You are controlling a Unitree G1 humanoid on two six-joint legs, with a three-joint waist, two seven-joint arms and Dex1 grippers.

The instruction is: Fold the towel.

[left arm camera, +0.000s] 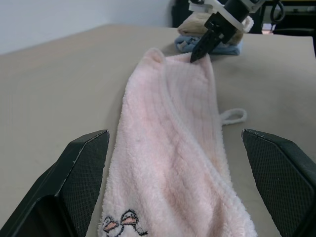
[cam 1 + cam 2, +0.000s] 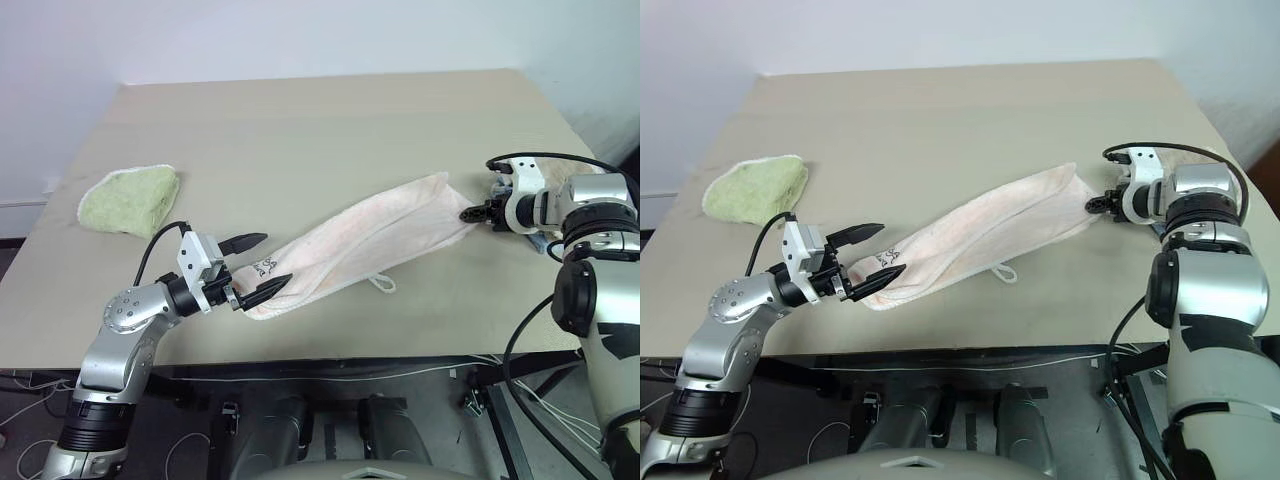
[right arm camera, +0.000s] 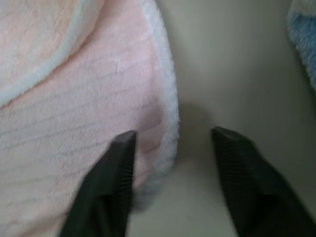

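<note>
A: Where do the two eye views look from?
B: High up, down at the table (image 2: pixel 330 130). Both share the whole towel (image 2: pixel 360 245).
A: And the wrist views?
B: Left looks along the towel, low. Right sits very close to its end.

towel (image 2: pixel 370 238): showing pale pink, white edging, dark bow mark | cloth (image 2: pixel 130 199): showing light green | surface (image 2: pixel 300 130): showing beige

Beige table (image 2: pixel 330 130) against a plain white wall (image 2: pixel 300 35).
</note>
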